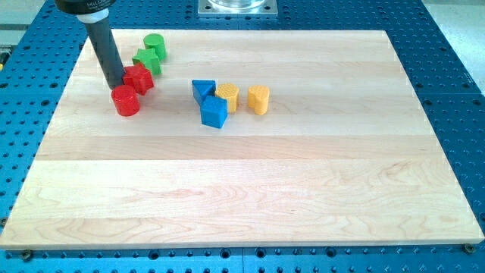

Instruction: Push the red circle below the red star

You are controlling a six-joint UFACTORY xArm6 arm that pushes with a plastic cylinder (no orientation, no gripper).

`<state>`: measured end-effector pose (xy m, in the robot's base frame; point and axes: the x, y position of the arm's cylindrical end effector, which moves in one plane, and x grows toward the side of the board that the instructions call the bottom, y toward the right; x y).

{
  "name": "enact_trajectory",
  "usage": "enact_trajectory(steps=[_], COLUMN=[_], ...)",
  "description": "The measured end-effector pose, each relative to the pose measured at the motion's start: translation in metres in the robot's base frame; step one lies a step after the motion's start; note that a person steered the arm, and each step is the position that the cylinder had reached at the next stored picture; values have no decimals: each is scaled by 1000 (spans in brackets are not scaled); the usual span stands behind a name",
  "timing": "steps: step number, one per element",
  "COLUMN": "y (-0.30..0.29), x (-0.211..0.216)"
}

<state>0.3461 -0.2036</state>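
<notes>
The red circle (126, 101) lies near the view's upper left of the wooden board. The red star (139, 79) sits just above and right of it, touching or nearly touching it. My tip (115, 84) stands right at the star's left side and just above the circle's upper left edge. The rod rises from there toward the view's top left.
A green star-like block (147, 61) and a green circle (155, 45) sit above the red star. A blue triangle-like block (202, 89), a blue cube (214, 112), a yellow block (227, 97) and a yellow block (258, 99) cluster mid-board. The board edge (242, 246) borders a blue perforated table.
</notes>
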Motion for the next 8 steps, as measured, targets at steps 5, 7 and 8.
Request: enact_trajectory(steps=[5, 7, 8], y=[0, 16, 25], x=[59, 76, 91])
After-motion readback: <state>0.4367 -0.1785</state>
